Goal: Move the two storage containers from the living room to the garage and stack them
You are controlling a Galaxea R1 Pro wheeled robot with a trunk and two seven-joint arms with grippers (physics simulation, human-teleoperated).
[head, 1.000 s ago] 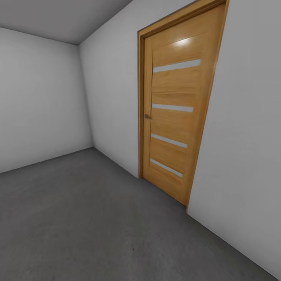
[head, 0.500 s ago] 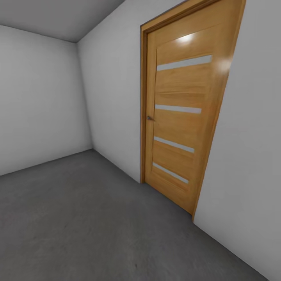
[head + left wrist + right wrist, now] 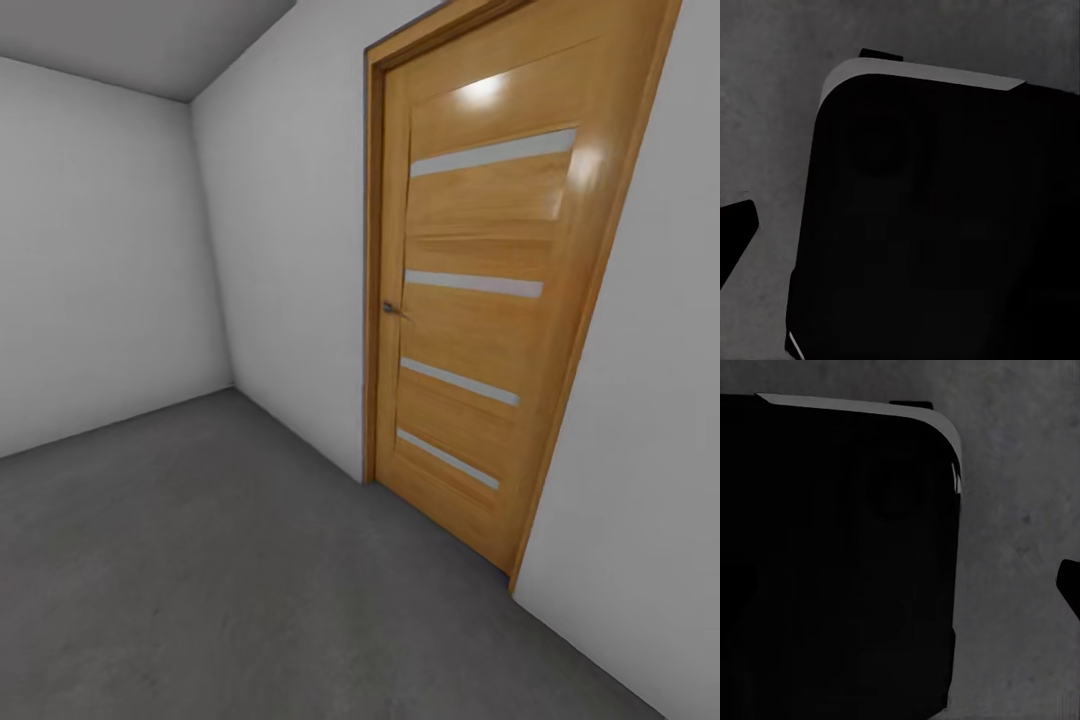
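Meanwhile the wooden door (image 3: 480, 290) has drawn nearer above the floor (image 3: 200, 560); finger state cannot be told.

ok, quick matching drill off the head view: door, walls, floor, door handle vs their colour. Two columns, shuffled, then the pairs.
Things:
1. door
2. walls
3. floor
4. door handle

Colours:
A. dark grey, speckled
B. metallic grey
C. plain white
D. honey-brown wood with pale horizontal strips

Pairs: 1-D, 2-C, 3-A, 4-B
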